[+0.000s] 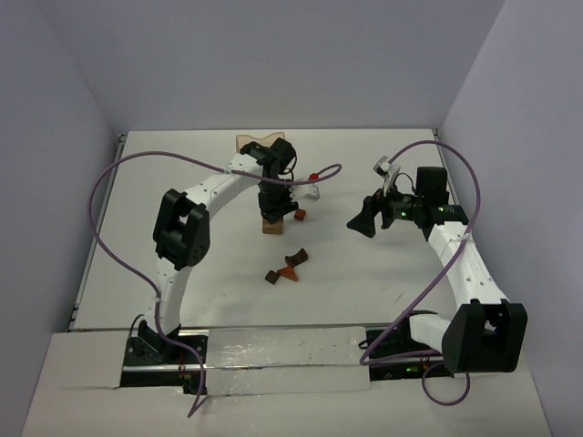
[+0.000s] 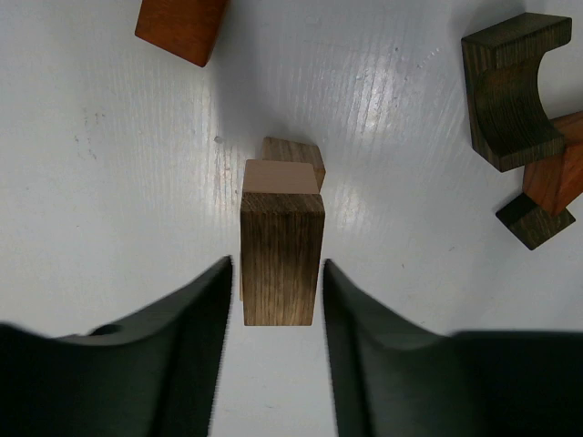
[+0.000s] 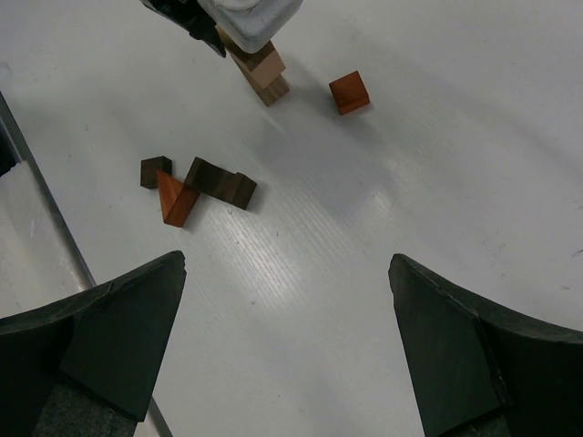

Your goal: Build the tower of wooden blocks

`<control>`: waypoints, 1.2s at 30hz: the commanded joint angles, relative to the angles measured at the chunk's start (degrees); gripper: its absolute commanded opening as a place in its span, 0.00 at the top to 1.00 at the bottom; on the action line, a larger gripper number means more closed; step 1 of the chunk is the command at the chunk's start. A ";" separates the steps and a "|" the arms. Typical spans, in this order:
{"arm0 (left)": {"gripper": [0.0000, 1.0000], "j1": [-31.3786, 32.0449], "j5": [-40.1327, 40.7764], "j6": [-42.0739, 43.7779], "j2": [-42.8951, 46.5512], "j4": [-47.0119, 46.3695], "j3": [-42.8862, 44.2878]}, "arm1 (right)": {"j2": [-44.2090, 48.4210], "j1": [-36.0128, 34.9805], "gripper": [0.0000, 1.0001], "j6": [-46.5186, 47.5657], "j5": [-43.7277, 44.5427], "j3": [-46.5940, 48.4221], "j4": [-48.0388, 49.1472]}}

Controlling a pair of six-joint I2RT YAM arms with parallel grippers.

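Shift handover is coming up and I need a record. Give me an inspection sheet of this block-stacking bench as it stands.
Surface: white table, no spills seen.
Job's things: short stack of blocks; red cube beside it, not touching; small heap of loose blocks nearer the robot.
Clutter: tan object at the far edge, partly hidden.
Grippers: left gripper straddles the stack's top block, with a thin gap showing on one side; right gripper is wide open, holding nothing, over bare table.
Cables: purple cables loop wide of the blocks.
Surroundings: plain walls; nothing else seen.
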State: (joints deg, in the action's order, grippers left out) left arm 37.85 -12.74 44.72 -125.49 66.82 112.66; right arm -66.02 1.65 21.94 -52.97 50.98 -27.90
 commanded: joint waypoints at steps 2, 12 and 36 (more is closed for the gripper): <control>0.34 0.48 -1.67 0.48 -0.26 0.51 1.26 | 0.02 -0.59 0.00 0.46 -0.02 1.04 1.45; 0.01 0.39 -1.94 1.24 3.52 5.10 7.66 | 0.45 -0.93 0.00 0.12 0.67 0.79 1.96; 0.01 -39.15 -41.33 -27.31 49.63 -37.02 -32.94 | -6.47 -28.72 0.03 9.44 19.68 6.06 -3.26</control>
State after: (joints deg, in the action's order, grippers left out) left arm 6.18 -41.49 28.63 -81.61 44.62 84.73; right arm -69.00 -23.59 31.00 -37.77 53.45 -31.87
